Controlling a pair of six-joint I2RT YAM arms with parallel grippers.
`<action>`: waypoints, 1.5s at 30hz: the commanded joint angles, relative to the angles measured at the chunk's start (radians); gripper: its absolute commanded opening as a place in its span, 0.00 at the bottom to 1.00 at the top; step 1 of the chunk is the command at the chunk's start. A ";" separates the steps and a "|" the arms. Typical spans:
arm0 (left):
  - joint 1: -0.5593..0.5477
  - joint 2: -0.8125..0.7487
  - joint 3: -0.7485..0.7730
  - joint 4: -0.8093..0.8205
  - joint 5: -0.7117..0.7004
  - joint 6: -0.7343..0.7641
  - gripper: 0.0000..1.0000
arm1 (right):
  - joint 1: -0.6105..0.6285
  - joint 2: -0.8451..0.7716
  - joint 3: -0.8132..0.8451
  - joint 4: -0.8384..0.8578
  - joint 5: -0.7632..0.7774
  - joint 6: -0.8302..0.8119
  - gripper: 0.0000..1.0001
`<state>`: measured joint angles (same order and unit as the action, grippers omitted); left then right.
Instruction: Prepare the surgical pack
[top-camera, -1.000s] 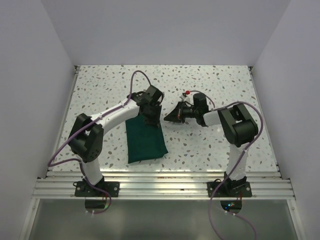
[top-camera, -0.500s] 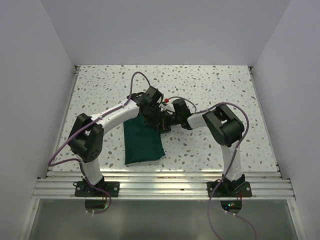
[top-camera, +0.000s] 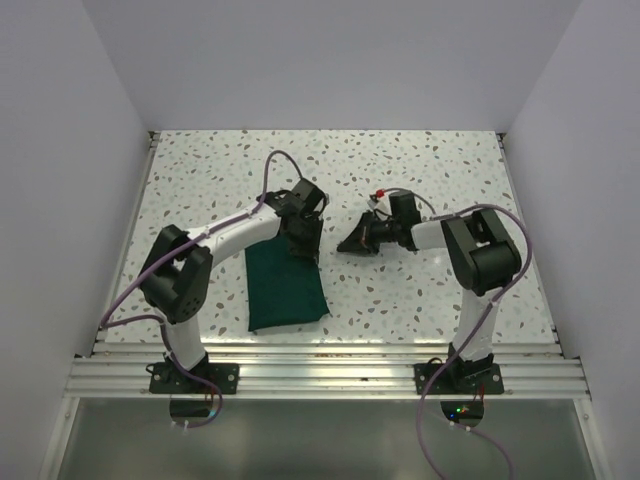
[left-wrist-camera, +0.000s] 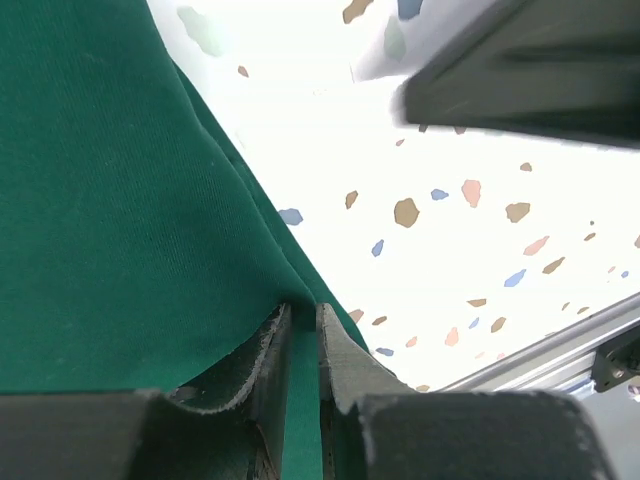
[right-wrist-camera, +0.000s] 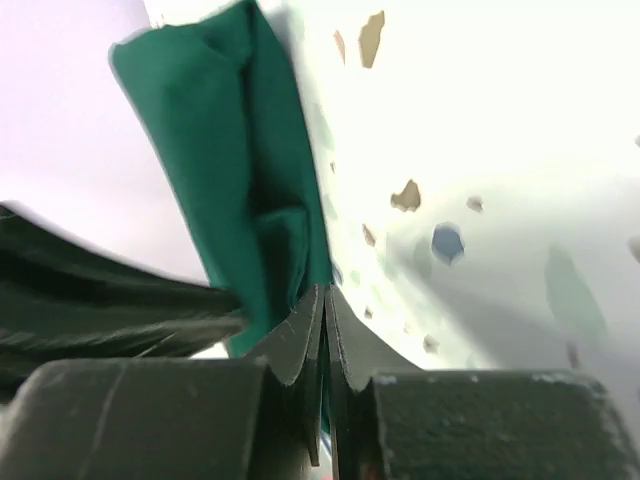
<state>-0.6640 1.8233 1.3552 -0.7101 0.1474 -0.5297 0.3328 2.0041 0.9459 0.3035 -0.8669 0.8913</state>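
The surgical pack (top-camera: 283, 288) is a dark green cloth folded into a narrow bundle on the speckled table, left of centre. My left gripper (top-camera: 305, 243) is at the bundle's right edge. In the left wrist view its jaws (left-wrist-camera: 303, 318) are shut on a fold of the green cloth (left-wrist-camera: 120, 200). My right gripper (top-camera: 348, 240) hovers just right of that edge, apart from the cloth. Its fingers (right-wrist-camera: 325, 292) are pressed together with nothing held, and the bundle's edge (right-wrist-camera: 235, 150) lies just beyond them.
The speckled table (top-camera: 420, 170) is walled in white on the left, back and right. An aluminium rail (top-camera: 330, 355) runs along the near edge by the arm bases. Purple cables loop over both arms.
The right gripper went in to the cloth's edge beside the left gripper, then drew back to the right, still shut. The left gripper kept its hold, and the bundle shifted slightly left.
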 joint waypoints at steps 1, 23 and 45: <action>-0.016 0.011 -0.030 0.055 0.050 -0.009 0.19 | -0.015 -0.143 0.063 -0.278 0.028 -0.202 0.04; -0.013 -0.315 -0.228 0.138 0.092 -0.035 0.29 | 0.046 -0.070 0.309 -0.376 -0.017 -0.198 0.05; -0.075 -0.176 -0.372 0.299 0.098 -0.012 0.32 | 0.140 0.225 0.490 -0.274 -0.007 -0.103 0.05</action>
<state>-0.7345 1.6905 0.9577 -0.3363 0.3408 -0.5835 0.4774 2.2452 1.3769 0.0856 -0.9058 0.8440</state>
